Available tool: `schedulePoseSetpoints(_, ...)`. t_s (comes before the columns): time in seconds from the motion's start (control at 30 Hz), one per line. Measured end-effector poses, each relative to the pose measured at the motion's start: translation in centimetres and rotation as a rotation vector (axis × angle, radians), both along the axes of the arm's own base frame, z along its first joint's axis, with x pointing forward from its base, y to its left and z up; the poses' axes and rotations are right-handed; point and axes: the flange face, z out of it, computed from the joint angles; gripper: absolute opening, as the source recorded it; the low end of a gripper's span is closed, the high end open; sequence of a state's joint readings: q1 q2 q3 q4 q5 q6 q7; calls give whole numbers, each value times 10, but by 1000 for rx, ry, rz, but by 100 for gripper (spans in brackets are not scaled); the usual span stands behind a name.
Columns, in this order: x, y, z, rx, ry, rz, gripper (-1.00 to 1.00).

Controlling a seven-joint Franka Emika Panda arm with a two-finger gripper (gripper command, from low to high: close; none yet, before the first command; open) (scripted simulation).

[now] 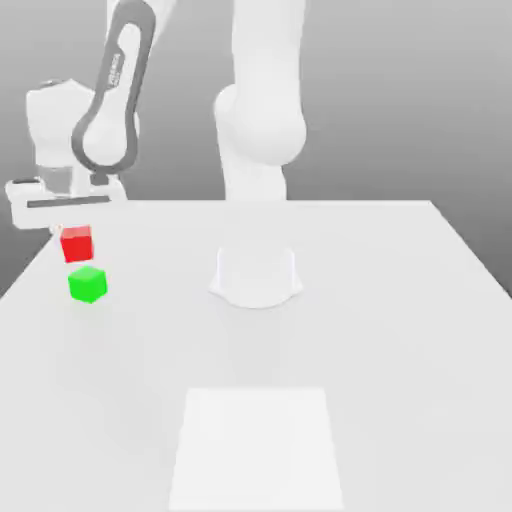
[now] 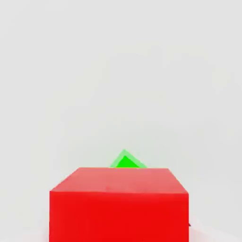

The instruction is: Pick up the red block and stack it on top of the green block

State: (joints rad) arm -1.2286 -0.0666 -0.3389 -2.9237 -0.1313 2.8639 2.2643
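While the red block [image 1: 77,244] hangs clear of the worktop [image 1: 380,300], we see it clamped beneath the hand [image 1: 70,232], whose fingers are drawn in narrow against the cube's sides. It sits at the far edge of the exterior view's left, its top tucked under the pale hand body. Just below it in that view rests the green block [image 1: 87,284], standing on the worktop surface; a thin gap separates the two cubes, so they are near but not touching. The red cube lies slightly toward the exterior view's left of the green one (not squarely over it, as far as we can judge).

From the hand view, the red block [image 2: 119,203] looms large and close, and we catch a corner of the green block [image 2: 126,162] peeking out behind its upper edge, turned at an angle to it.

Farther out, the white arm [image 1: 115,90] curves down to the hand, its base [image 1: 256,275] planted mid-worktop. A lighter square patch [image 1: 257,445] marks the worktop's near side.
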Motion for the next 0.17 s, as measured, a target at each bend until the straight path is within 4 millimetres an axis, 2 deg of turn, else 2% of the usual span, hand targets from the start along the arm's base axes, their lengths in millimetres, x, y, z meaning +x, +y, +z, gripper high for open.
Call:
schedulePoseSetpoints(0.1,4,4,-17,3,-10,9,-100)
schedulePoseSetpoints(0.13,6,5,-20,3,-12,13,100)
schedulePoseSetpoints(0.17,5,5,-20,3,-12,12,100)
